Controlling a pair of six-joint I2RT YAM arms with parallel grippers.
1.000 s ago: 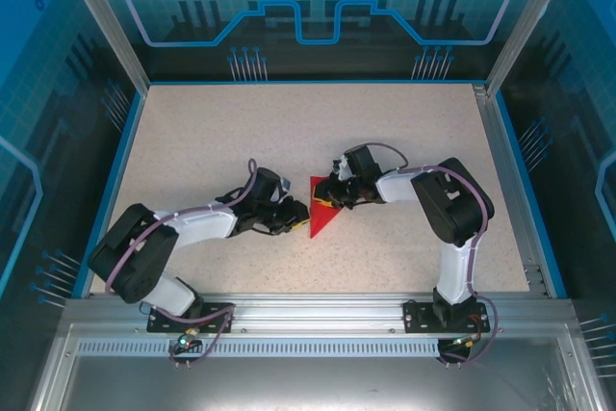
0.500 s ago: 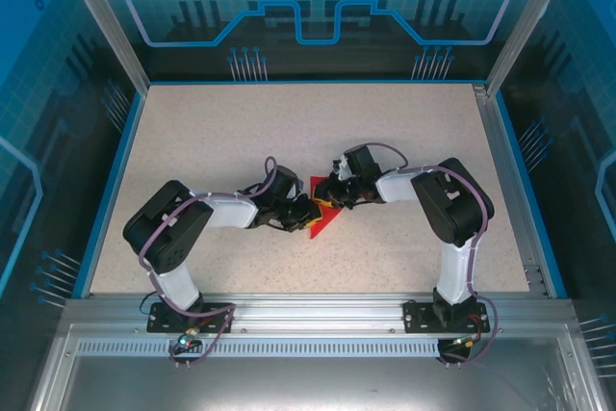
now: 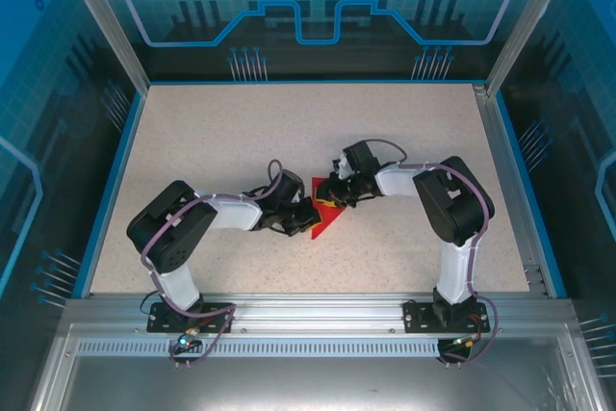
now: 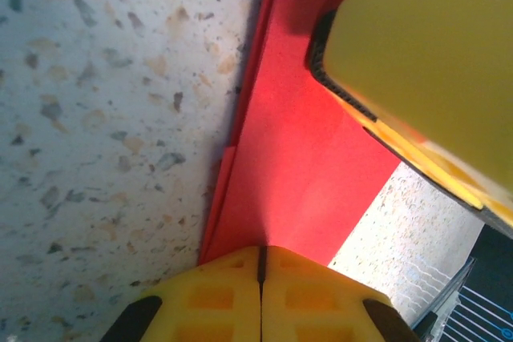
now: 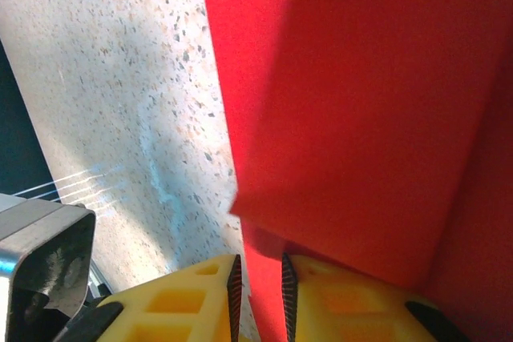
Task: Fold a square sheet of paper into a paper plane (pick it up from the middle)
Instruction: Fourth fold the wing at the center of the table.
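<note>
Speckled table [image 3: 212,141], mid-fold: left gripper [image 3: 306,214] had just slid in and closed its jaws at the edge of the square sheet of paper [image 3: 325,221], which lay part-folded at centre. Beyond, right gripper [image 3: 333,201] was part-open at a raised flap of it. The next crease seemed close.

Item count, per kind:
Folded sheet of red paper [image 3: 324,221]: one.
Arms: two, left arm [image 3: 217,214] and right arm [image 3: 423,185].
End effectors: two, left end effector [image 3: 306,213] and right end effector [image 3: 333,201].
Desk [image 3: 289,132]: one.
</note>
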